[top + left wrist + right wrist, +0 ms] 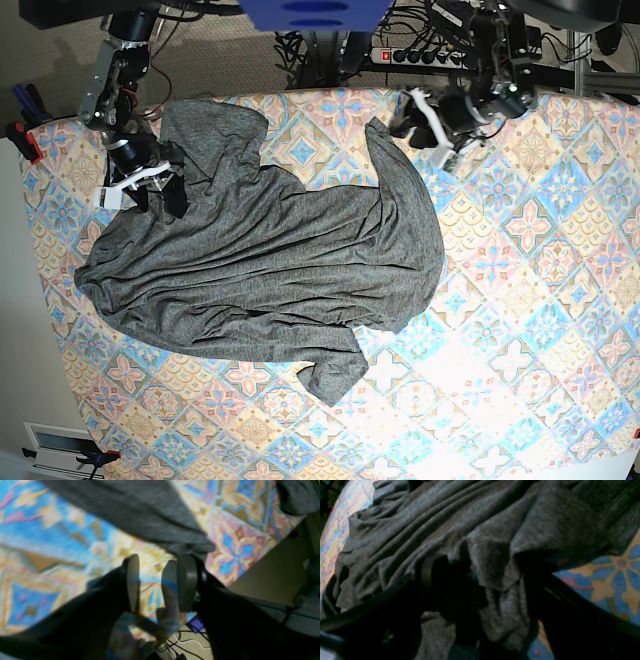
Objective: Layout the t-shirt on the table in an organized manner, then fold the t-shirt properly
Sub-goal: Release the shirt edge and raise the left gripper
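A: What's sitting on the table (pixel 520 300)?
B: Just the t-shirt (pixel 260 260), lying rumpled across the far-left part, one sleeve pointing at the near edge. The pastel tile print is showing all over the right side and along the near edge.

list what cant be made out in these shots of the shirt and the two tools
- Right wrist view: the right tool is dark and half buried in t-shirt folds, so whether it pinches cloth is unclear.
- Left wrist view: blurred; the left tool stands open just short of a shirt corner, but contact is uncertain.
- Base view: both tools are too small to read, and the rumpled shirt hides its neck and part of the table.
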{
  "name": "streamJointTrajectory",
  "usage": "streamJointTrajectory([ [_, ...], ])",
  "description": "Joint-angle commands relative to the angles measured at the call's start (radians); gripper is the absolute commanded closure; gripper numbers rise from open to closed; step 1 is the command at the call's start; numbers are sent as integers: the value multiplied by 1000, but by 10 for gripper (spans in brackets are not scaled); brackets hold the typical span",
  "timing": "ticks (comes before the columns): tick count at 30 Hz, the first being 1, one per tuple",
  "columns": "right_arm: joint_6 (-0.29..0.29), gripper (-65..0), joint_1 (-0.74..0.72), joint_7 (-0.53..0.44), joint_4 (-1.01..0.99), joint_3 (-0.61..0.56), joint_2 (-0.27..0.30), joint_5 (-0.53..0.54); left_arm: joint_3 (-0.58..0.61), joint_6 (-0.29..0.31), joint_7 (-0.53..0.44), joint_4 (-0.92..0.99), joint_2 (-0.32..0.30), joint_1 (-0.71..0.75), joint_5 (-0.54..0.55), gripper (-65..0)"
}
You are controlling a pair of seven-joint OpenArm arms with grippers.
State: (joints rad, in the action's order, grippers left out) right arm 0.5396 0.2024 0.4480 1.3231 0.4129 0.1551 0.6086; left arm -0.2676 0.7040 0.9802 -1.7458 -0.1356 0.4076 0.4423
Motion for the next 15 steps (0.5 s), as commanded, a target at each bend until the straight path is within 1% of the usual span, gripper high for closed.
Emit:
streamJointTrajectory([
  [1, -28, -412, 16, 93, -12, -7, 1, -57, -19, -6, 7, 7, -6, 3, -9, -235],
  [5, -28, -412, 16, 93, -11, -7, 1, -57, -88, -6, 4, 50, -5, -3, -10, -236],
  [10, -26, -412, 16, 93, -11, -7, 1, -57, -85, -6, 7, 50, 1, -3, -6, -237],
  [12, -26, -412, 16, 93, -11, -10, 1, -57, -74, -6, 6, -3, 1, 1, -6, -237],
  [15, -28, -412, 16, 93, -11, -47, 1, -57, -78, -6, 3, -122, 3, 20, -6, -237],
])
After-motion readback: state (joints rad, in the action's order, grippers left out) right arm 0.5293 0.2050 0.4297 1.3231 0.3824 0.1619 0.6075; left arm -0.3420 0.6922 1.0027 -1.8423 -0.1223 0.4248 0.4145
